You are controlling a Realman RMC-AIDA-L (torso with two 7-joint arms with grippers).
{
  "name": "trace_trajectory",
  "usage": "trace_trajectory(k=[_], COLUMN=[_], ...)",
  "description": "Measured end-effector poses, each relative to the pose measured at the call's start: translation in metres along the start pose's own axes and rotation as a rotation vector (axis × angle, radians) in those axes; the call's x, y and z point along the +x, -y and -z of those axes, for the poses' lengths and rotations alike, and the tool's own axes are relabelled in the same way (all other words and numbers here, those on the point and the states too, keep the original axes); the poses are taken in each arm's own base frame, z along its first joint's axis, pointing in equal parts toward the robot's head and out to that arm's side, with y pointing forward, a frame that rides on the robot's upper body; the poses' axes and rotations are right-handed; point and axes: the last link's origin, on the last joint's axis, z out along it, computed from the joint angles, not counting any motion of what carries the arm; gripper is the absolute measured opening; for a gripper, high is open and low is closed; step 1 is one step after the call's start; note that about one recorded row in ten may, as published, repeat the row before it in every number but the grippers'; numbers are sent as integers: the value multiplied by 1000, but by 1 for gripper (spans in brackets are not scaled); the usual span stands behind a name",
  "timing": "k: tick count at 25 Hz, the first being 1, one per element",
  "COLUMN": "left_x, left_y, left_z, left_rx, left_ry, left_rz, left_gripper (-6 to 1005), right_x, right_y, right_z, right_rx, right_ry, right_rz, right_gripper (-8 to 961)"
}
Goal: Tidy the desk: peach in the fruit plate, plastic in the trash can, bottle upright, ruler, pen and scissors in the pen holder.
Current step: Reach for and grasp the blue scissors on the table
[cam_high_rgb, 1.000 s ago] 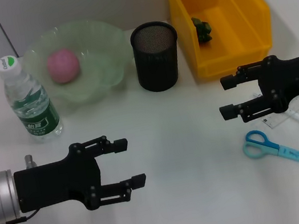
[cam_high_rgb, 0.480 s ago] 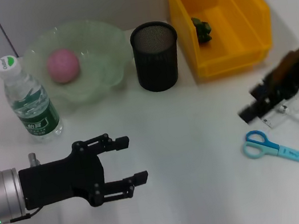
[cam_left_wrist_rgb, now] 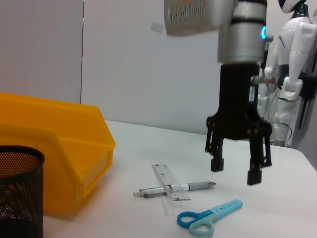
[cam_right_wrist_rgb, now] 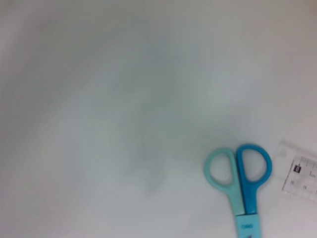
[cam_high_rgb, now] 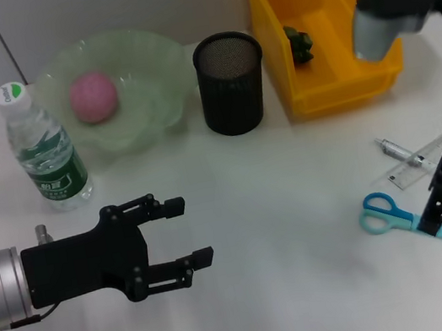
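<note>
Three items wait on the bench under my right gripper (cam_left_wrist_rgb: pixel 237 168), whose fingers hang spread and empty, pointing down: scissors (cam_high_rgb: pixel 415 219), and close by a pen (cam_high_rgb: pixel 427 168) lying across a ruler (cam_high_rgb: pixel 426 161); closing here could clip two at once or skid the flat scissors away, short of the holder (cam_high_rgb: pixel 230 82). My left gripper (cam_high_rgb: pixel 183 234) hovers spread over bare bench, and the bottle (cam_high_rgb: pixel 42 148), already upright, carries a green label I can't read.
</note>
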Motion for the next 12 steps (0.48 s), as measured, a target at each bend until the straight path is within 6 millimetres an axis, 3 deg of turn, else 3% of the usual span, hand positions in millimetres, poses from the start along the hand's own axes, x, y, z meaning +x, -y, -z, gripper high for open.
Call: trace_trajectory(k=[12], left_x=[-1], left_y=[2], left_z=[0], left_rx=[9], left_ry=[8], left_rz=[-3], left_gripper=[800], right_x=[3], right_y=[9], right_z=[-35], right_rx=[11], right_ry=[65], right_rz=[125], right_gripper=[784])
